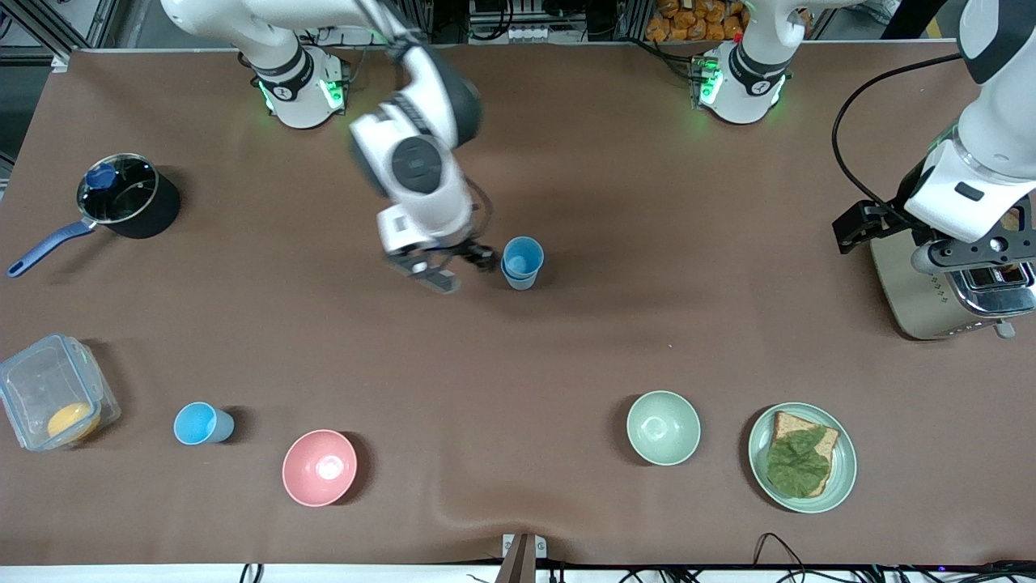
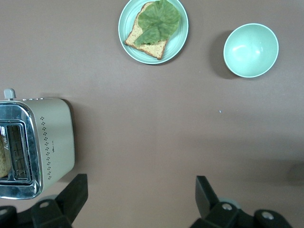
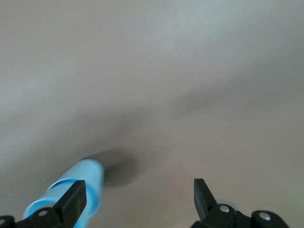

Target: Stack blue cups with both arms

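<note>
A: Where do the small light-blue plastic tumblers stand?

B: Two are already nested, upright, as a stacked pair of cups (image 1: 522,261) near the middle of the brown table (image 1: 615,340). A third, single light-blue cup (image 1: 197,423) sits well apart, much nearer the front camera and toward the right arm's end, between the clear lidded plastic box (image 1: 50,401) and the pink bowl (image 1: 320,467).

A: And the right gripper (image 1: 444,267)?

B: Just beside the stacked pair, on the side toward the right arm's end, fingers spread wide and holding nothing. In the right wrist view the stack (image 3: 71,192) lies by one finger, not between the two.

A: The left gripper (image 2: 137,202)?

B: Open and empty too, waiting over the table by the cream and chrome toaster (image 1: 943,295).

A: So which arm takes the last cup?

B: I judge the right. That cup lies from the right gripper toward the front camera and the right arm's end, its long axis vertical, and the left arm is far from it.
</note>
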Controlling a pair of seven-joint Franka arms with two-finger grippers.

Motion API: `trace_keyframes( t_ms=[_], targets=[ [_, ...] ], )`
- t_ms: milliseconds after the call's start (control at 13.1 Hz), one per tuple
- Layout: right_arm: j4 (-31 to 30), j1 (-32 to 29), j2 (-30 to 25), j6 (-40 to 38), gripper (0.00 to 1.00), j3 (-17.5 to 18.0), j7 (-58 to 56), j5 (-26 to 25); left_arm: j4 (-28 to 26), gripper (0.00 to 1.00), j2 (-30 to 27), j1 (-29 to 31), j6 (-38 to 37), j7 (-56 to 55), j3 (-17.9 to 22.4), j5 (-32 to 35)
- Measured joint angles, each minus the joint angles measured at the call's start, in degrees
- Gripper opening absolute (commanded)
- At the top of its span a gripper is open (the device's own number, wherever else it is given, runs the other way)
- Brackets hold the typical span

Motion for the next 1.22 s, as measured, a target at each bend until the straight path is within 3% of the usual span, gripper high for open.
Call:
trace_keyframes(
  t_ms=[153, 381, 610, 992, 1220],
  targets=[
    [-0.1, -8.76, -3.36, -5.09, 1.0, -0.27, -13.97, -0.01, 0.0, 1.0, 0.0, 0.07, 0.0, 1.26, 0.03, 0.0],
    [-0.78, -20.5, -5.7, -6.69, 1.0, -0.48, -30.72, -0.03, 0.69, 1.0, 0.0, 0.1, 0.0, 1.99, 0.0, 0.0],
    [-0.89, -28.34, -8.88, -7.74, 1.0, -0.49, -41.88, -1.92, 1.24, 1.0, 0.09, 0.03, -0.58, 2.02, -0.42, 0.0],
    [-0.83, -31.76, -19.62, -14.1, 1.0, -0.13, -54.18, -8.18, 2.68, 1.0, 0.14, 0.23, -2.76, 2.02, -0.51, -1.23],
    [1.2, -32.89, -21.39, -16.96, 1.0, 0.07, -56.65, -8.86, 3.01, 1.0, 0.14, 0.42, -3.24, 2.02, -0.37, -1.63]
  ],
)
